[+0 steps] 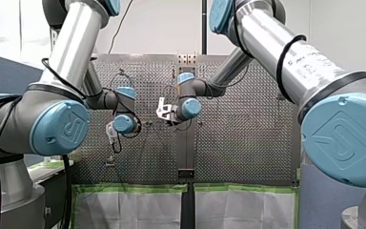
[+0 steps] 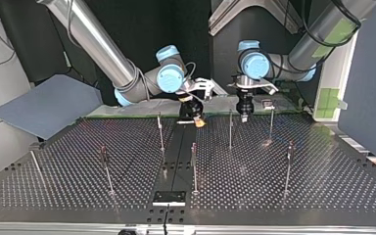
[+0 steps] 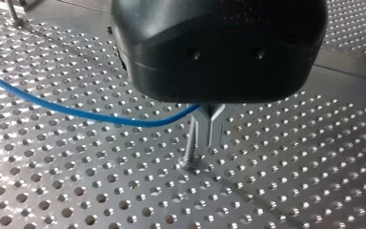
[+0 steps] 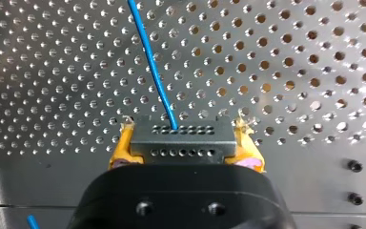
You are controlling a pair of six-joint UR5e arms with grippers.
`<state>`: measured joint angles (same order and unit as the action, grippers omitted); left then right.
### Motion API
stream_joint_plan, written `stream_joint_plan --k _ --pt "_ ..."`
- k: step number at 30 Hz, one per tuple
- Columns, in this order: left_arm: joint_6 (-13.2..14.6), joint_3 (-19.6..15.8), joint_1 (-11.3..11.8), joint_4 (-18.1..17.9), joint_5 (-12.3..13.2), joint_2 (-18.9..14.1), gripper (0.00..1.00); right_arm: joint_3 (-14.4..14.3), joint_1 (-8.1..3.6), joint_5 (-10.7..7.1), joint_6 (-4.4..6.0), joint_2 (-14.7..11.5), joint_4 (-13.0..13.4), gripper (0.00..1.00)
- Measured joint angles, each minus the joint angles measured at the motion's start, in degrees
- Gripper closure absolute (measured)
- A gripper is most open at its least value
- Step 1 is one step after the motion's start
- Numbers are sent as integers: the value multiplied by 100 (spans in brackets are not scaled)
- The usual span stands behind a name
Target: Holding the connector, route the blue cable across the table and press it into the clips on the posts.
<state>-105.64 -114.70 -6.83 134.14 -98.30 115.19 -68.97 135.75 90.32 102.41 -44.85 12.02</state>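
In the right wrist view my right gripper [image 4: 185, 136] is shut on the grey connector [image 4: 181, 143], with a yellow pad [image 4: 122, 145] on each side of it. The blue cable [image 4: 152, 67] leaves the connector's top face and runs ahead over the perforated table. In the left wrist view my left gripper [image 3: 206, 140] has its metal fingers [image 3: 214, 126] shut on the blue cable [image 3: 76, 110], low over the table beside a thin post [image 3: 189, 143]. The top view shows my right gripper [image 2: 194, 117] near the middle seam and my left gripper [image 2: 245, 116] just to its right, beside a post [image 2: 230, 128].
Several thin posts stand on the perforated table [image 2: 323, 181], among them a post [image 2: 160, 132], a post [image 2: 194, 166] and a post [image 2: 288, 166]. A black plate [image 2: 169, 198] lies at the near edge in the top view. A grey panel [image 2: 49, 105] leans at that view's left.
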Motion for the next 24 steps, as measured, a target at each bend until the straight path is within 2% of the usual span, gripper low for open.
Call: stream_joint_plan --k 6,15,24 --pt "27 164 121 91 77 41 100 1 -84 -29 49 21 11 100" --pt "120 368 300 177 244 152 100 1 -232 -36 61 24 20 100" --pt "161 465 439 237 423 156 100 20 -270 -41 39 24 25 100"
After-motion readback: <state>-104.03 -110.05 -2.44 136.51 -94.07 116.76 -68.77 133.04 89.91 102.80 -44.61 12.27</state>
